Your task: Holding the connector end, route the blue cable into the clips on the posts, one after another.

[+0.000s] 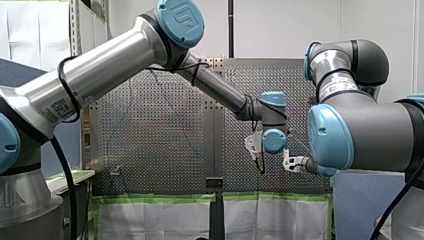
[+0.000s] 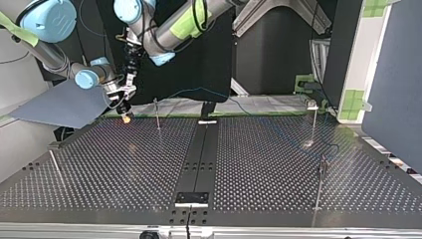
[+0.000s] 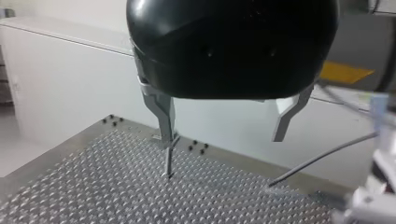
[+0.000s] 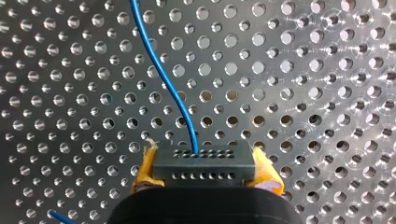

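In the right wrist view, my right gripper [image 4: 203,179] is shut on a black connector [image 4: 203,165], clamped between its yellow pads [image 4: 144,170]. The blue cable [image 4: 159,70] runs from the connector out ahead over the perforated table. My left gripper [image 3: 224,140] is black with metal fingers [image 3: 163,112] and hangs open above the table with nothing between them. A thin post [image 3: 168,161] stands beyond one finger. In the top view my right gripper [image 2: 124,112] is low at the table's far left edge, and my left gripper [image 2: 131,74] is just above it.
Thin posts stand on the table in the top view: one near the grippers [image 2: 157,113], one at far right [image 2: 314,124], one at near right [image 2: 321,184], one leaning at near left [image 2: 54,167]. A dark rail [image 2: 199,154] crosses the middle of the table.
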Controlling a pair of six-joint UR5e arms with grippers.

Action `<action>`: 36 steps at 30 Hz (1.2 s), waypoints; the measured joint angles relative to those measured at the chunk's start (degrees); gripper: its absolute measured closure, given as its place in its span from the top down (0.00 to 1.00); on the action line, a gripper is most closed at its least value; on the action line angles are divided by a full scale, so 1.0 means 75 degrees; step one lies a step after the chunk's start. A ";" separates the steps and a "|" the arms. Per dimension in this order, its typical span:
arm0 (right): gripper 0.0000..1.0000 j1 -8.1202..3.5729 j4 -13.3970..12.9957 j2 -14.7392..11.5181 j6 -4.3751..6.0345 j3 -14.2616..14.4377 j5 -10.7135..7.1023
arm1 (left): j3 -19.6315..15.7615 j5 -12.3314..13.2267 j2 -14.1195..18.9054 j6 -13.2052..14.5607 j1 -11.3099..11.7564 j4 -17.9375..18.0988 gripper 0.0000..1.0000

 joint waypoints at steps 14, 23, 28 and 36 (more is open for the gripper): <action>0.00 -0.0005 0.0003 0.0005 0.0000 -0.0002 0.0031 | -0.1144 0.1138 0.1144 -0.0115 0.1028 -0.0085 0.96; 0.00 0.0014 0.0020 0.0009 0.0000 -0.0001 0.0033 | -0.1858 0.1365 0.1857 -0.0445 0.1460 0.0584 0.96; 0.00 0.0025 0.0032 0.0008 0.0003 -0.0001 0.0033 | -0.2285 0.1348 0.2283 -0.0640 0.1529 0.1007 0.96; 0.00 0.0037 0.0038 0.0009 0.0000 -0.0001 0.0033 | -0.2921 0.1352 0.2921 -0.0943 0.1529 0.1517 0.96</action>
